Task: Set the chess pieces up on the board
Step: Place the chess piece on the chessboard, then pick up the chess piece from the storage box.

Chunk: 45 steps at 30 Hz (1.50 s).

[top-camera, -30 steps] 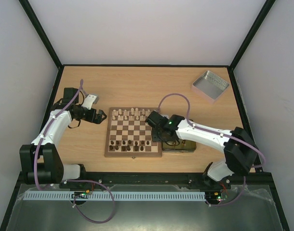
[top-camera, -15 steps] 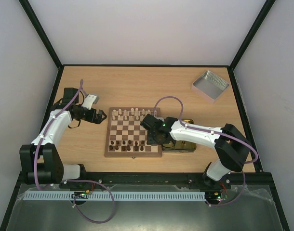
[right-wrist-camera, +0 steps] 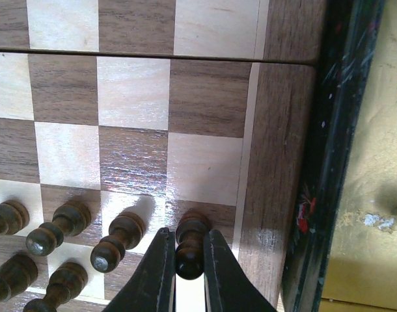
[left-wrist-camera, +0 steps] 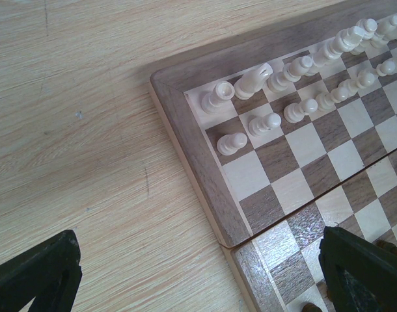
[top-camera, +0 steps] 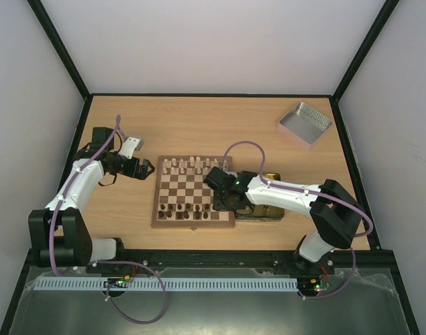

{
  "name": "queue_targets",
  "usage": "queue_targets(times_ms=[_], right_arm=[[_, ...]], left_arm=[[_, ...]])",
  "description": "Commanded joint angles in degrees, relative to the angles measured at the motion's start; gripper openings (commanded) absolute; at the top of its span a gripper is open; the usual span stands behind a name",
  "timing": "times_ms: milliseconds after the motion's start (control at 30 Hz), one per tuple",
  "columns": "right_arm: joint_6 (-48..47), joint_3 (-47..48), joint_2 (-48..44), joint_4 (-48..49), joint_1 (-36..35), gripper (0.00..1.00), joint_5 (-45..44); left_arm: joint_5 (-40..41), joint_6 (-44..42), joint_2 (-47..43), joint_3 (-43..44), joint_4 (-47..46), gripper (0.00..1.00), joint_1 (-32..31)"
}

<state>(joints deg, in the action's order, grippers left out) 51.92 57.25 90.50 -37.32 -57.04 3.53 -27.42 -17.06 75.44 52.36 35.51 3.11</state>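
Note:
The board lies mid-table. Cream chess pieces line its far two rows and dark ones stand along its near rows. My right gripper hangs over the board's near right part. In the right wrist view it is shut on a dark pawn, which stands upright on a dark square by the right border, beside other dark pawns. My left gripper stands open off the board's left edge. In its wrist view it holds nothing, with cream pieces on the board ahead.
A yellow tin sits against the board's right side, its dark rim close to my right fingers. A silver lid rests at the far right of the table. The black frame rails bound the table.
My right gripper has shifted left and toward the near side over the board's right part, with most of the move early on. The left arm has stayed put.

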Motion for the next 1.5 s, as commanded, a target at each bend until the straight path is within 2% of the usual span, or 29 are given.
queue_targets(times_ms=[0, 233, 400, 667, 833, 967, 1233, 1467], right_arm=[[0.89, -0.95, -0.02, -0.85, -0.45, 0.06, -1.15], [0.92, -1.23, 0.15, -0.27, -0.61, 0.07, -0.66], [0.9, -0.92, 0.25, 0.12, -0.57, 0.16, -0.54], [1.1, -0.91, 0.54, 0.55, -0.55, 0.18, -0.63], [1.33, 0.25, -0.08, 0.06, -0.56, 0.25, -1.69], [1.43, 2.62, -1.29, -2.83, -0.35, 0.28, -5.74], [0.72, 1.69, -9.48, -7.83, 7.14, 0.29, -11.3], [-1.04, -5.12, -13.29, -8.62, 11.78, 0.3, -9.57]], left_arm=[[-0.46, 0.1, 0.01, -0.41, 0.47, 0.99, -0.3], [-0.46, 0.07, -0.03, -0.42, 0.4, 0.99, -0.3], [-0.49, 0.05, -0.03, -0.42, 0.41, 0.99, -0.3], [-0.6, -0.01, -0.03, -0.46, 0.47, 0.99, -0.3], [-0.54, 0.0, -0.11, -0.41, 0.53, 0.99, -0.3], [-0.6, 0.0, -0.08, -0.41, 0.53, 0.99, -0.31], [-0.62, 0.01, 0.14, -0.37, 0.49, 0.99, -0.3], [-0.64, -0.12, 0.41, -0.33, 0.56, 0.99, -0.39]])
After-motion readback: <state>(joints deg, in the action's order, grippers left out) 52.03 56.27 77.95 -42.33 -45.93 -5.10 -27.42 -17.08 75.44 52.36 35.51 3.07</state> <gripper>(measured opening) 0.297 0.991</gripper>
